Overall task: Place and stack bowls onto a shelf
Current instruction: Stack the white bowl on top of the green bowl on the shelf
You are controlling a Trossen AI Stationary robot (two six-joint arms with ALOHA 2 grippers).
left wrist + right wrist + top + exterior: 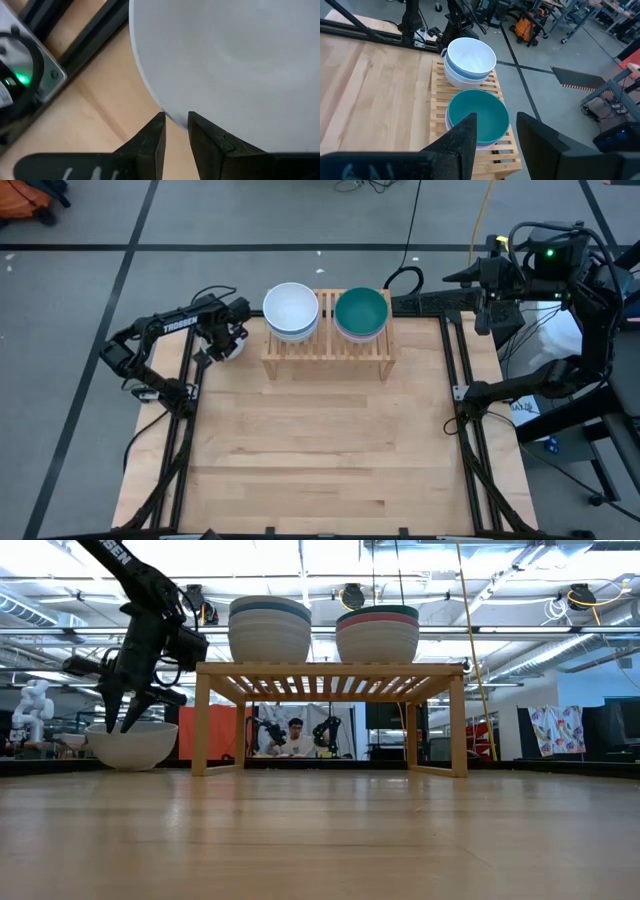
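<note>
A white bowl (132, 745) sits on its base on the table, left of the shelf (330, 670). My left gripper (122, 725) comes down onto its rim, and the bowl (225, 60) fills the left wrist view past the gripper (175, 122). The light-wood shelf (328, 352) carries two stacks. One has a white bowl (291, 310) on top over a blue one. The other has a dark green bowl (361, 313) over a pink one. My right gripper (496, 120) is open and hovers beyond the table's far right corner (460, 277). My left gripper is still open around the white bowl's rim (176, 116) on the bowl's near side, one finger (205, 140) inside the bowl and one finger (152, 140) outside. The fingers come from above, pointing down. The bowl stays upright with its base on the table.
Black frame rails (185, 430) run along the table's left and right sides. The broad wooden tabletop (320, 450) lies in front of the shelf. Cables and equipment crowd the floor right of the table (560, 380). A person (296, 735) sits far behind in the room.
</note>
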